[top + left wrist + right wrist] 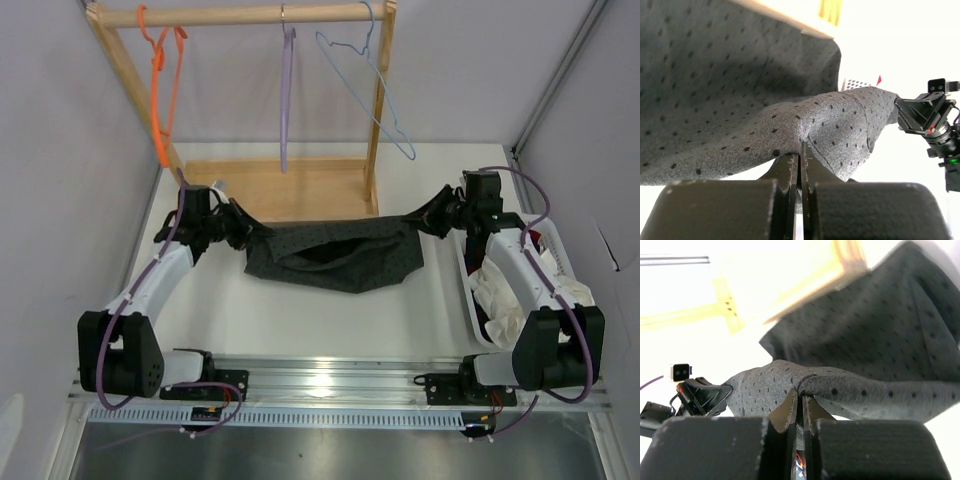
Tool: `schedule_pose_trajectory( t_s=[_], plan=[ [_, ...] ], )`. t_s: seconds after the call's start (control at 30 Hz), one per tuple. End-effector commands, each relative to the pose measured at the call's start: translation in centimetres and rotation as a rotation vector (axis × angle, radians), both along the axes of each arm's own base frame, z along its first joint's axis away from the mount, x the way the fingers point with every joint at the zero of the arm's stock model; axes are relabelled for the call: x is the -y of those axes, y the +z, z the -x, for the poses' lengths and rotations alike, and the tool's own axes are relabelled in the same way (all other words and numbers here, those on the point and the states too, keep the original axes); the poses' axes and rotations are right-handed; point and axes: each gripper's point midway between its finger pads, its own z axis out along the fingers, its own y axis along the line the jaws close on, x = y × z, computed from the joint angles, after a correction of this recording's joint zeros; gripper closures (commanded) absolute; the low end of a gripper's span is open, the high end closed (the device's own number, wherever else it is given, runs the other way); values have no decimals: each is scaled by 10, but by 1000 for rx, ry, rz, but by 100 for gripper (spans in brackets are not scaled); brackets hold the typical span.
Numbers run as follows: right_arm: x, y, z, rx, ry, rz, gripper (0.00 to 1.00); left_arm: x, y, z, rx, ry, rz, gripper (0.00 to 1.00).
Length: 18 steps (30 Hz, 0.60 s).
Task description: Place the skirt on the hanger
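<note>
The dark grey dotted skirt (335, 255) hangs stretched between my two grippers above the table, in front of the wooden rack base. My left gripper (240, 228) is shut on the skirt's left end (790, 125). My right gripper (432, 220) is shut on its right end (840, 385). The light-blue wire hanger (372, 90) hangs on the rack's rail at the back right, above and behind the skirt. In each wrist view the fabric runs from my fingers across to the other gripper.
A wooden clothes rack (290, 188) stands at the back with an orange hanger (162, 85) at left and a purple hanger (286, 95) in the middle. A white basket (553, 258) with white and dark red cloths sits at the right, beside the right arm.
</note>
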Motion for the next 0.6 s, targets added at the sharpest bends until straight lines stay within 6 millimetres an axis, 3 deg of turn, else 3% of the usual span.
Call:
schedule_pose_trajectory(
  t_s=[0.0, 0.13, 0.23, 0.43, 0.57],
  plan=[
    [0, 11, -18, 44, 7, -13, 100, 0, 18, -14, 46, -25, 39, 100],
    [-2, 7, -23, 42, 6, -20, 100, 1, 16, -20, 41, -24, 53, 100],
    [-5, 15, -27, 71, 15, -36, 100, 1, 25, -23, 69, -26, 65, 100],
    [-1, 62, -33, 179, 17, 4, 100, 4, 77, -30, 220, -98, 42, 100],
    [-3, 76, -26, 214, 29, 3, 100, 0, 93, -23, 277, -99, 14, 100]
  ],
)
